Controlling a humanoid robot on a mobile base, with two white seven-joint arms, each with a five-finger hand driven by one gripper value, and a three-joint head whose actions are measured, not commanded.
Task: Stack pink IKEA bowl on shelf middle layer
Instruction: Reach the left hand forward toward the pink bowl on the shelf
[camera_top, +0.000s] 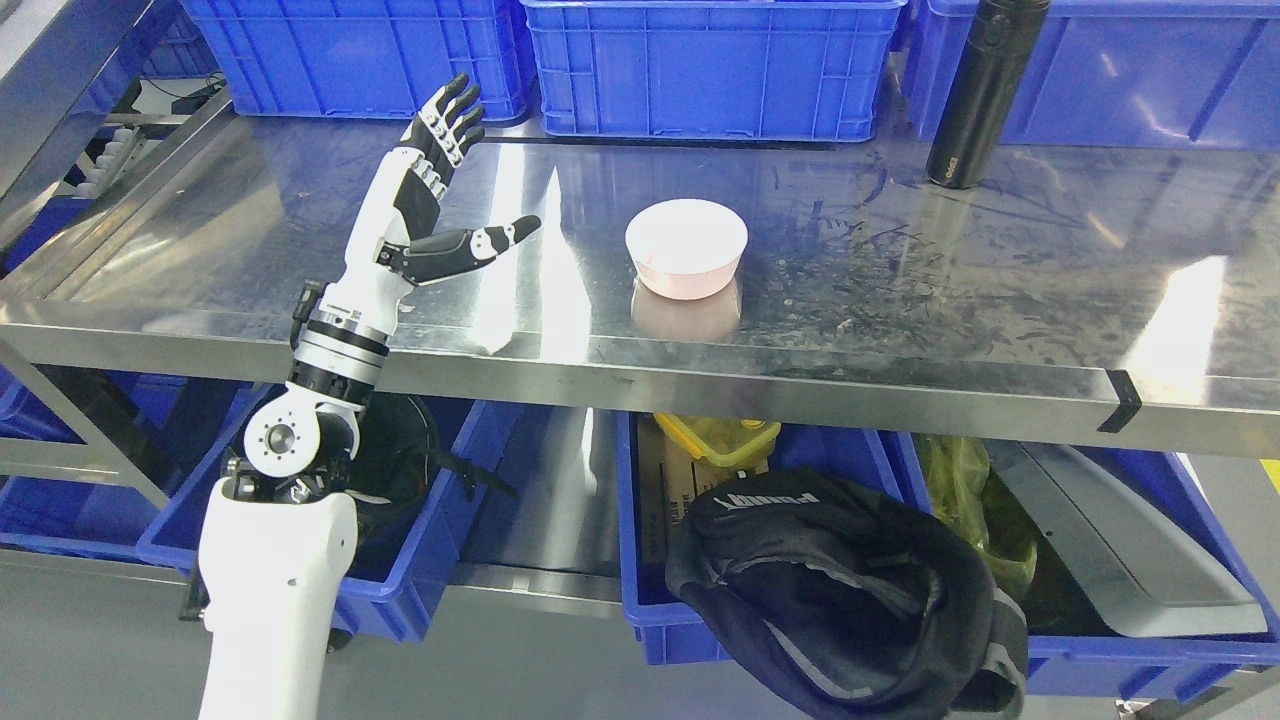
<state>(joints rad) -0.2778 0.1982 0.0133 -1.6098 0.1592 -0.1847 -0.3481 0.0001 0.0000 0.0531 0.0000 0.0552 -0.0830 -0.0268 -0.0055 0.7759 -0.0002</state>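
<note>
A pink bowl (687, 247) sits upright on the steel shelf (860, 300), near its front edge and about mid-width. My left hand (470, 190) is raised over the shelf to the left of the bowl, apart from it. Its fingers (448, 118) point up and away, the thumb (500, 238) sticks out toward the bowl, and it holds nothing. The white left forearm (275, 590) comes up from the lower left. The right arm does not show.
Several blue crates (710, 70) line the back of the shelf. A black bottle (980, 95) stands at the back right. Below the shelf are more blue bins (420, 600), one holding a black bag (850, 590) and yellow-green items (725, 440).
</note>
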